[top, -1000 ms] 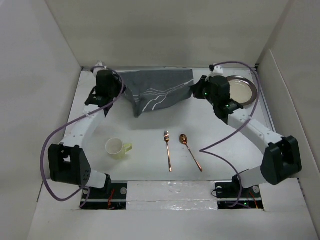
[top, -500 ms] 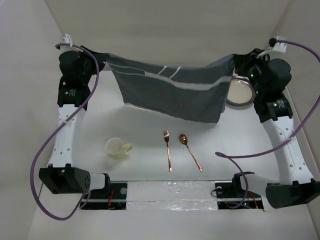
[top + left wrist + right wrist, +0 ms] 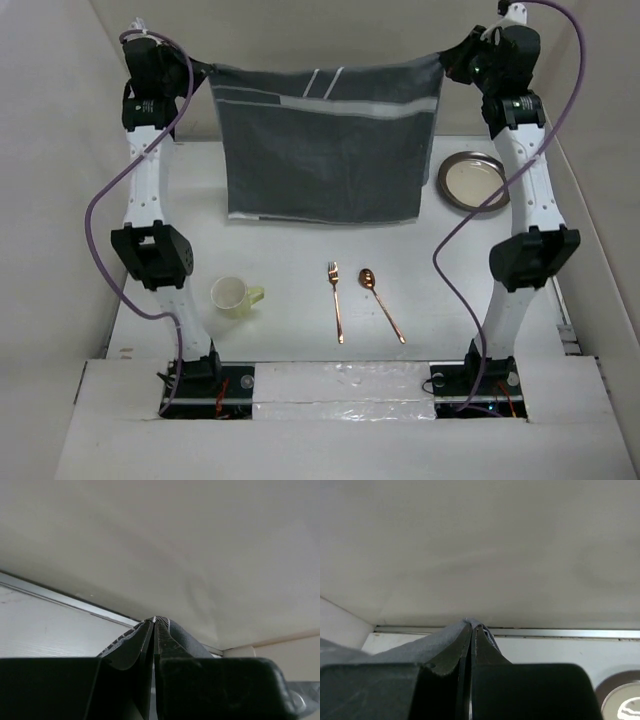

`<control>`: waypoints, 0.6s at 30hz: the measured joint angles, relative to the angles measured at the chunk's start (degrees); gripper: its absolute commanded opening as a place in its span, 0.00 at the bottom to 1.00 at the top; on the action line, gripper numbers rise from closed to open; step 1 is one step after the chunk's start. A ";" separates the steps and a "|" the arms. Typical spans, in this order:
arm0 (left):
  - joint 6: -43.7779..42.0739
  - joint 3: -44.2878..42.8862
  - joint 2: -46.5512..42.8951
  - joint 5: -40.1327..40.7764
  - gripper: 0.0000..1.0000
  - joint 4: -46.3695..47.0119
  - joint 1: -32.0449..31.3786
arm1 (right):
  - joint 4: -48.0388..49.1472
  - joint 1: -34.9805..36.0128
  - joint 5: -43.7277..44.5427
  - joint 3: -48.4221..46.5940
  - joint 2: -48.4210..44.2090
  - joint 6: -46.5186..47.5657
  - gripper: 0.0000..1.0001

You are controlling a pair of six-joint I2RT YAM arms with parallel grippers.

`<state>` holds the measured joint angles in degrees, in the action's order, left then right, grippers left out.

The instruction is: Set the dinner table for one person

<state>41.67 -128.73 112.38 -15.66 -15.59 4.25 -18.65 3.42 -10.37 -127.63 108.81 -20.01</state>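
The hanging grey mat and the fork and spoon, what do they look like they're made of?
The grey mat looks like woven cloth, matte: it drapes and creases. The fork and spoon are probably metal, with a shiny copper-coloured finish.

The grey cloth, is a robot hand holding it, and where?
The grey cloth hangs between both grippers: the left gripper pinches its top left corner, the right gripper its top right corner.

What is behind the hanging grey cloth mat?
Above the cloth mat, plain back wall shows; below it, bare dinner table. The far tabletop directly behind is covered, so anything there cannot be seen.
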 measured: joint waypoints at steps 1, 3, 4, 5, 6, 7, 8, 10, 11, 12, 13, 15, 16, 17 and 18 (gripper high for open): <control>0.33 -1.64 1.73 -0.76 0.00 -0.79 0.70 | -1.20 0.00 -0.39 -3.37 2.49 -0.17 0.00; 0.92 -2.16 2.86 -1.88 0.00 -2.01 1.86 | -3.78 0.02 -1.18 -8.94 6.01 -0.70 0.00; 1.20 -1.88 2.82 -2.36 0.00 -2.49 2.29 | -4.59 0.00 -1.75 -11.26 7.15 -0.85 0.00; 1.36 -1.22 2.27 -2.75 0.00 -2.34 2.64 | -5.16 -0.02 -2.21 -12.46 7.50 -1.05 0.00; 1.51 0.98 0.87 -2.95 0.00 -1.16 2.86 | -5.18 -0.02 -2.71 -12.44 7.04 -1.18 0.00; 1.66 4.96 -1.81 -3.02 0.00 0.39 2.95 | -4.70 -0.04 -3.08 -10.93 5.68 -1.18 0.00; 1.84 9.73 -4.96 -3.15 0.00 1.49 2.95 | -3.58 -0.04 -3.41 -7.65 3.43 -1.16 0.00; 2.38 21.68 -12.72 -3.41 0.00 5.99 2.95 | 0.24 -0.11 -3.67 3.69 -3.63 -1.16 0.00; 2.82 28.26 -17.03 -3.50 0.00 7.85 2.93 | 2.05 -0.24 -3.69 10.16 -7.61 -1.18 0.00; 3.28 35.26 -21.33 -3.52 0.00 11.19 2.91 | 4.31 -0.37 -3.82 17.49 -11.89 -1.11 0.00; 3.82 41.48 -25.22 -3.54 0.00 13.55 2.89 | 7.15 -0.46 -4.04 25.14 -15.98 -1.18 0.00; 5.20 54.18 -32.13 -3.37 0.00 18.93 2.97 | 12.09 -0.50 -4.44 39.04 -22.64 -1.49 0.00; 5.81 60.00 -34.75 -3.02 0.00 21.49 2.99 | 14.21 -0.52 -4.57 45.40 -25.11 -1.88 0.00; 6.47 64.83 -36.59 -2.64 0.00 23.15 2.99 | 17.73 -0.50 -4.63 52.06 -26.93 -2.34 0.00; 7.15 70.36 -38.12 -1.95 0.00 25.46 2.99 | 19.47 -0.48 -4.63 55.91 -27.87 -2.73 0.00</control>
<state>48.82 -58.37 74.26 -17.61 9.87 7.25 0.82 2.94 -15.00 -71.72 80.95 -22.74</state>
